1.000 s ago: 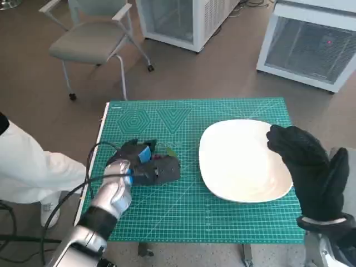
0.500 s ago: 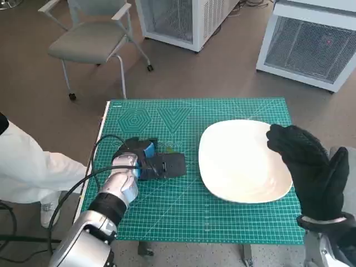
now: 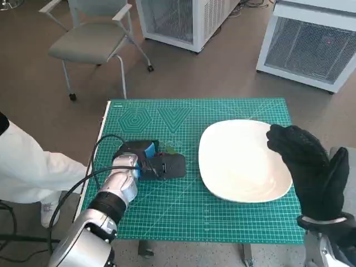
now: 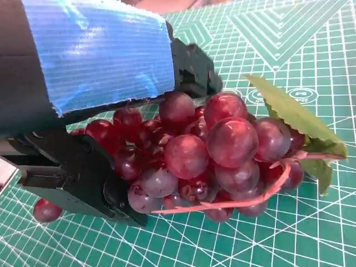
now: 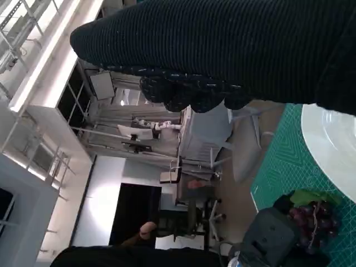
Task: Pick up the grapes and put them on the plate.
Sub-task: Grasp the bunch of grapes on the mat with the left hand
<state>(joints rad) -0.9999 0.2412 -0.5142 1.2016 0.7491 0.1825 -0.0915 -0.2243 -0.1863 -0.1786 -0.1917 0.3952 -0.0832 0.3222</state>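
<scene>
The left hand (image 3: 149, 162) has slid closer and now grips the grapes (image 4: 211, 150), ready to lift toward the plate (image 3: 239, 167).

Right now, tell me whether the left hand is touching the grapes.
Touching. The left wrist view shows the left hand with its black fingers closed against the grapes.

- grapes (image 4: 211, 156): dark red, green leaf (image 4: 295, 114)
- left hand (image 3: 153, 164): black, blue tape
- right hand (image 3: 308, 167): black knit
- plate (image 3: 239, 161): white
- cutting mat (image 3: 183, 206): green, pale grid lines
</scene>
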